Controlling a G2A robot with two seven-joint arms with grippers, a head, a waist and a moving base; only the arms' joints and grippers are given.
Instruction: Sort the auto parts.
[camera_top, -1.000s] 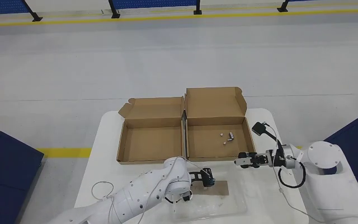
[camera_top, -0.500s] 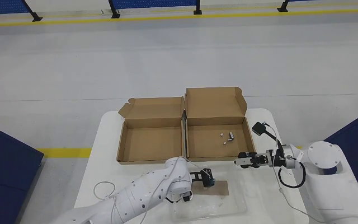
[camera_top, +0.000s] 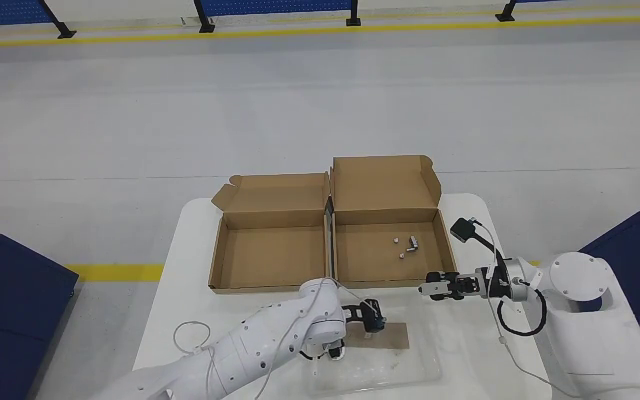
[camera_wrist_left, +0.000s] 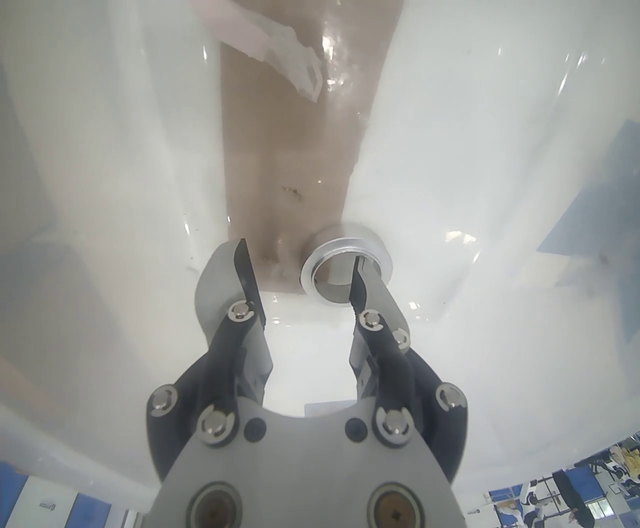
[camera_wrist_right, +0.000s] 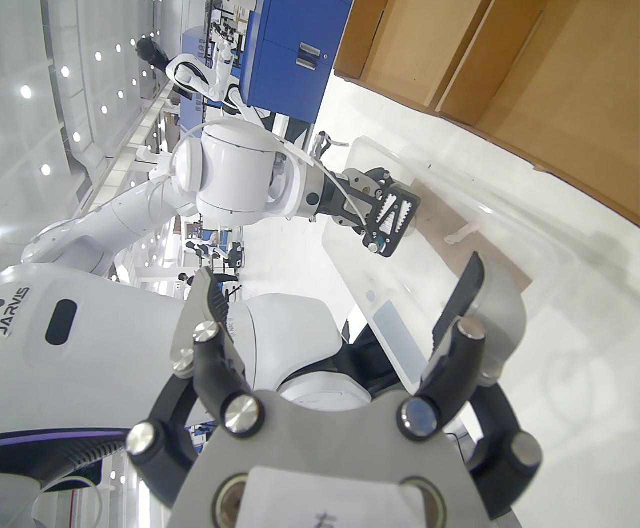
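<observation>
A silver metal ring (camera_wrist_left: 334, 239) lies in the clear plastic tray (camera_top: 400, 372), at the end of a brown card strip (camera_top: 392, 337). My left gripper (camera_wrist_left: 300, 275) is open over it, with one finger inside the ring and the other on the strip. A translucent pinkish plastic clip (camera_wrist_left: 280, 55) lies farther along the strip. Three small parts (camera_top: 403, 245) sit in the right cardboard box (camera_top: 370, 255). The left box (camera_top: 265, 255) holds nothing. My right gripper (camera_top: 432, 288) hangs open and empty beside the right box's front corner, above the white table.
The two open boxes stand side by side at the table's far half, lids raised. The tray sits at the near edge. From the right wrist, the left gripper (camera_wrist_right: 382, 240) is seen over the tray (camera_wrist_right: 380, 320).
The left arm's elbow has shifted a little to the right while its gripper stays over the strip's end. The right arm has not moved.
</observation>
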